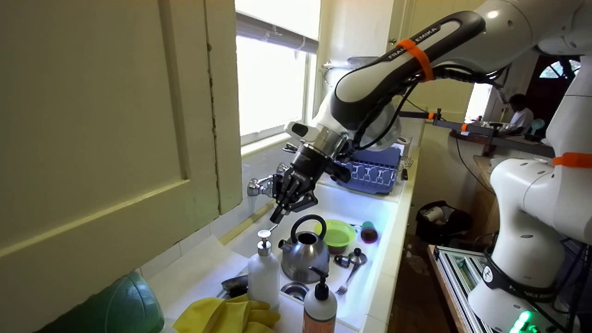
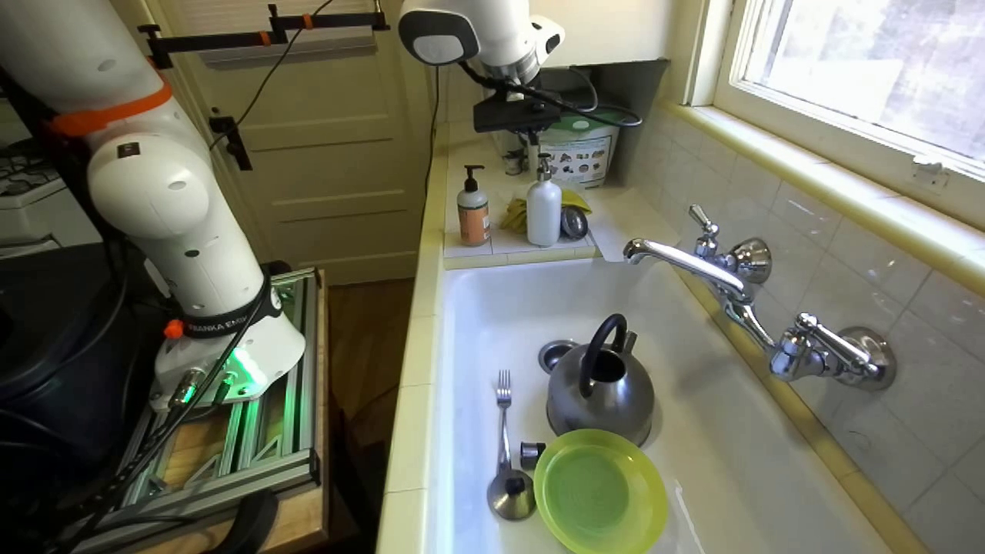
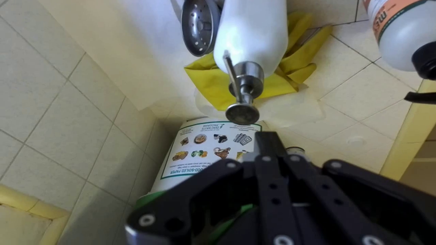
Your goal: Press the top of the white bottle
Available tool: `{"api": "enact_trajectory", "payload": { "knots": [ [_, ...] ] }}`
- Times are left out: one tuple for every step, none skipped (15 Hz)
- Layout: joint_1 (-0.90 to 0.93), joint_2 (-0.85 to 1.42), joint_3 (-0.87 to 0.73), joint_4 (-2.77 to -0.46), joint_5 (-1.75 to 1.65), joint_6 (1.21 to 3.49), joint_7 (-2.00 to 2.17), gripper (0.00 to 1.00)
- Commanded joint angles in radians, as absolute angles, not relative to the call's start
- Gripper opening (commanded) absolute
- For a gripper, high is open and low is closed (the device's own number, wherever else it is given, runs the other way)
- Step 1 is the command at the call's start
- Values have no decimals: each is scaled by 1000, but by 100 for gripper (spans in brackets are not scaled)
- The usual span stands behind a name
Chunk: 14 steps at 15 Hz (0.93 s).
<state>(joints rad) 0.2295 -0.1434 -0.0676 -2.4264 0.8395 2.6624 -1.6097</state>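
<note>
My black jointed claw [image 1: 277, 216], fingertips [image 3: 268, 143] pressed together, slants down above white round-shouldered metal-pumped bottle [image 2: 544, 211] near yellow edge of tiled counter [image 2: 515, 258].

The wrist view's top edge crops the white bottle [image 3: 253, 32].

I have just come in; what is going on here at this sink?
A robot arm is at work with the white bottle, which stands upright on the tiled counter beside the sink. The shut hand, holding nothing, is close to the pump top, apparently meant to press it. The pump top looks raised, so the press seems not done yet. A steel kettle stands in the sink.
</note>
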Motion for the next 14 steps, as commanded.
{"api": "enact_trajectory", "payload": {
  "knots": [
    [253,-89,-73,-2399,954,2729,-1717,0],
    [255,-76,-72,-2390,973,2735,-1728,0],
    [254,-64,-71,-2380,980,2732,-1728,0],
    [254,-53,-70,-2373,994,2736,-1740,0],
    [255,-42,-68,-2365,1009,2741,-1755,0],
    [256,-31,-67,-2354,1025,2750,-1770,0],
    [255,-18,-65,-2343,1039,2751,-1775,0],
    [256,-7,-63,-2334,1049,2756,-1787,0],
    [256,3,-62,-2326,1056,2755,-1792,0],
    [256,13,-61,-2320,1061,2756,-1796,0],
    [254,20,-60,-2317,1054,2748,-1789,0],
    [253,26,-60,-2315,1047,2744,-1784,0],
    [252,33,-60,-2312,1041,2742,-1780,0],
    [251,37,-59,-2311,1038,2742,-1778,0]
  ]
}}
